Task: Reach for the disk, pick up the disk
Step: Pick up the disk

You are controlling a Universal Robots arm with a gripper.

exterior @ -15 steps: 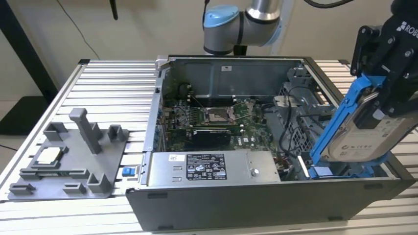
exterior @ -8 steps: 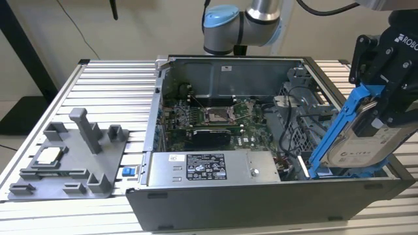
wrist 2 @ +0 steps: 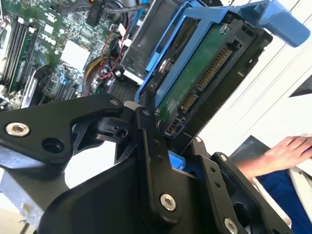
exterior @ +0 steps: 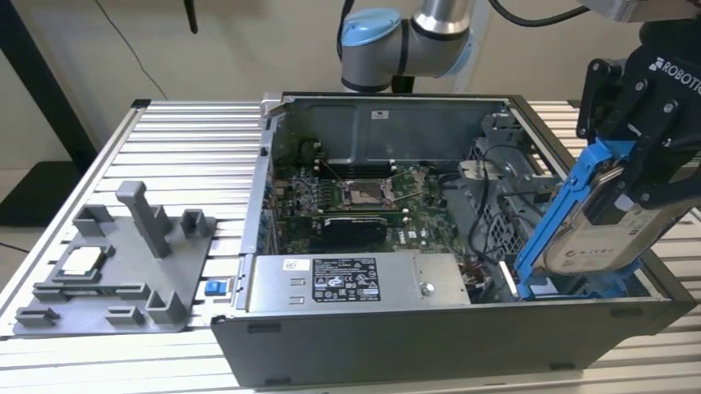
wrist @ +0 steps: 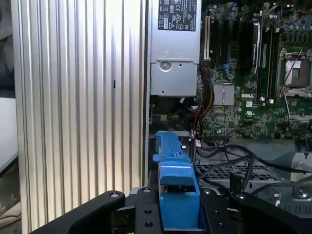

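The disk (exterior: 597, 234) is a silver drive with a white label in a blue plastic frame (exterior: 553, 222). It hangs tilted, nearly upright, over the open case's side at the exterior view's right. My gripper (exterior: 633, 185) is shut on its upper part, and its lower end is still level with the case's rim. In the second wrist view the disk's green circuit side (wrist 2: 195, 83) and connector show just beyond my gripper (wrist 2: 163, 141), with its black fingers (wrist 2: 146, 126) closed on the frame. The first wrist view has the blue frame (wrist: 173, 165) clamped in my gripper (wrist: 178, 202).
The open computer case (exterior: 438, 336) holds a motherboard (exterior: 350, 197), a power supply (exterior: 350, 279) and loose cables. A grey fixture (exterior: 121, 271) with a square chip (exterior: 85, 261) and a small blue clip (exterior: 215, 287) sit on the slatted table (exterior: 186, 131). A person's hand (wrist 2: 287, 148) is close by.
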